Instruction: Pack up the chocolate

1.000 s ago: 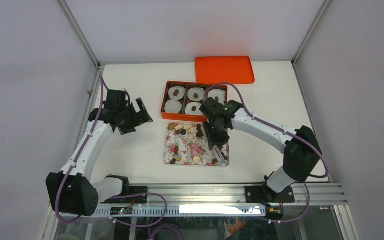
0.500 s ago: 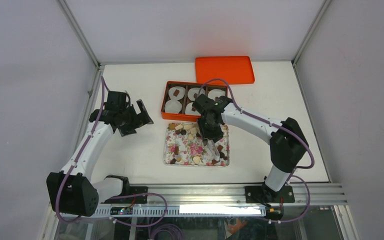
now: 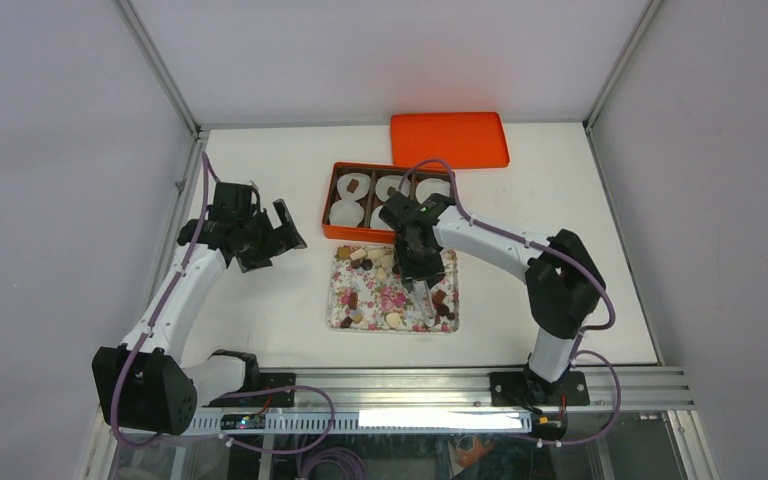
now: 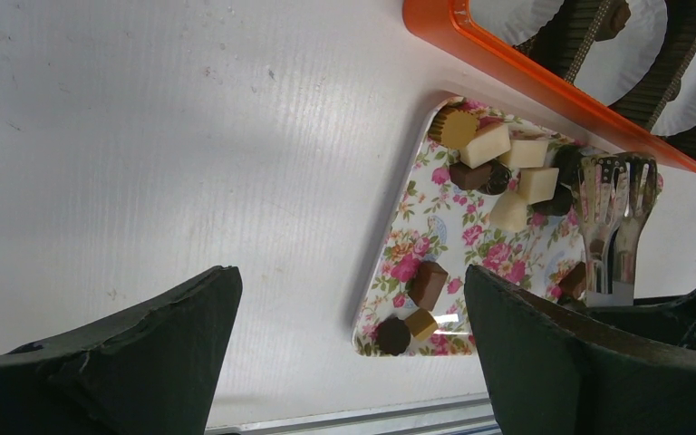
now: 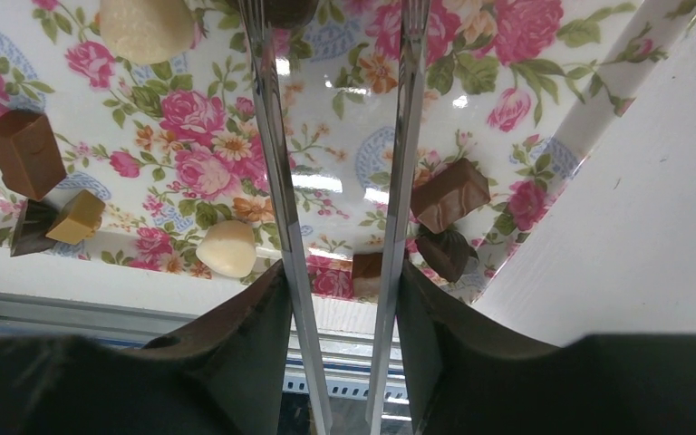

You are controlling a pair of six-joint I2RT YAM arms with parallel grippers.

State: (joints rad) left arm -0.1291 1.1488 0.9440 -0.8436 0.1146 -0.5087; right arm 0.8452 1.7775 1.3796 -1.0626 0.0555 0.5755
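Observation:
Chocolate pieces (image 3: 365, 262), dark, tan and cream, lie scattered on the flower-print tray (image 3: 380, 300). In the right wrist view a brown block (image 5: 450, 195) and a cream heart (image 5: 226, 247) lie beside the metal tongs (image 5: 272, 136). My right gripper (image 5: 343, 281) is shut on those tongs, whose arms stand apart over the tray; their tips run out of the top of that view. The tongs (image 3: 426, 298) point at the tray's near right part. My left gripper (image 3: 270, 235) hangs open and empty left of the tray, above bare table. Its view shows tray chocolates (image 4: 428, 284).
An orange box (image 3: 326, 215) with white paper cups stands just behind the tray; three cups hold a dark piece (image 3: 356, 184). Its orange lid (image 3: 449, 139) lies at the back. Grey walls close in the table on both sides.
My right arm has swung left, carrying the tongs from the tray's right edge further over it, and the tong arms have spread a little. The left arm has not moved.

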